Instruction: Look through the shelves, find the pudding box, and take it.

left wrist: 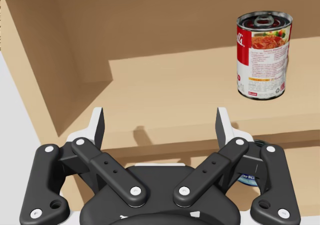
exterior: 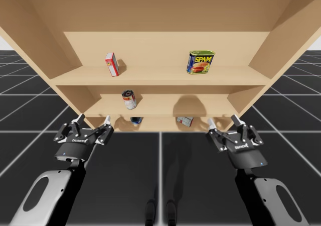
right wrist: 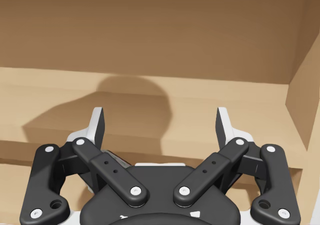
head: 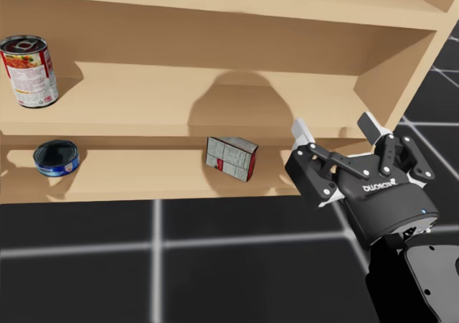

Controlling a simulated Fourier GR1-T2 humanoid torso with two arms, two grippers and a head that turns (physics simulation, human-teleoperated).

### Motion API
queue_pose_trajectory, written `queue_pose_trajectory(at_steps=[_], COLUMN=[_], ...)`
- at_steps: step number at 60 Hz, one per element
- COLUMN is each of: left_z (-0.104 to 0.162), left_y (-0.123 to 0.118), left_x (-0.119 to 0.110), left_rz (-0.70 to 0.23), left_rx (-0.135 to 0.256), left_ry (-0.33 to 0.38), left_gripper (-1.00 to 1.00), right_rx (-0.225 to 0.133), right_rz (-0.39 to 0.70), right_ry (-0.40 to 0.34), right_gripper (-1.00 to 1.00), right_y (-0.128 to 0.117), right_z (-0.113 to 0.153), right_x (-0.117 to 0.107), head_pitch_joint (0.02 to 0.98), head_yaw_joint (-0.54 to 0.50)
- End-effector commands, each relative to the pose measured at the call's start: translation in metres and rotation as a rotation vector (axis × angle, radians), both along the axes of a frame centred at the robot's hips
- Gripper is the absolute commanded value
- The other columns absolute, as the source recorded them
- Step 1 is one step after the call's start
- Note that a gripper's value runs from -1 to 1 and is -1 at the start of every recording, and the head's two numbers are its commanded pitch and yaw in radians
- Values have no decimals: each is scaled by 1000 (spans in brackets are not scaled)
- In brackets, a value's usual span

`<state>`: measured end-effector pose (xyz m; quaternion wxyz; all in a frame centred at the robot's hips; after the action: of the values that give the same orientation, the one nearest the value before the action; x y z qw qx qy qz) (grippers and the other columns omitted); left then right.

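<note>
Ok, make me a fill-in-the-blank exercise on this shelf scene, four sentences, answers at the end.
1. Of the three shelves, the red and white round can stands on the ___ one.
2. My left gripper and my right gripper are both ___, not shut.
3. In the high view, the blue and yellow can stands on the top shelf to the ___ of the small red and white box.
4. The low blue can rests on the ___ shelf.

Missing words: middle; open; right; bottom.
</note>
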<state>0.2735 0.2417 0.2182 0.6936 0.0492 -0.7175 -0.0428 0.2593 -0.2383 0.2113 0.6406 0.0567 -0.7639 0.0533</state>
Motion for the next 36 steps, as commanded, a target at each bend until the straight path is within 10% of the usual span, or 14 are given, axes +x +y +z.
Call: queue_pose_trajectory(at_steps=[1, 36], left_z=[-2, -8], left_y=[2, 7], left_x=[1, 4], left_rz=[18, 42], left_rx=[-1, 2], left_ry=[12, 30], left_gripper=[-1000, -1000], right_rx=[29, -77], right_rz=[59, 218], right_ry=[29, 141], right_gripper=[-1000, -1000], right_y=[4, 6], right_z=[4, -60], right_x=[-9, 15], head_pitch_joint=[724, 731], head_yaw_joint=[-201, -195])
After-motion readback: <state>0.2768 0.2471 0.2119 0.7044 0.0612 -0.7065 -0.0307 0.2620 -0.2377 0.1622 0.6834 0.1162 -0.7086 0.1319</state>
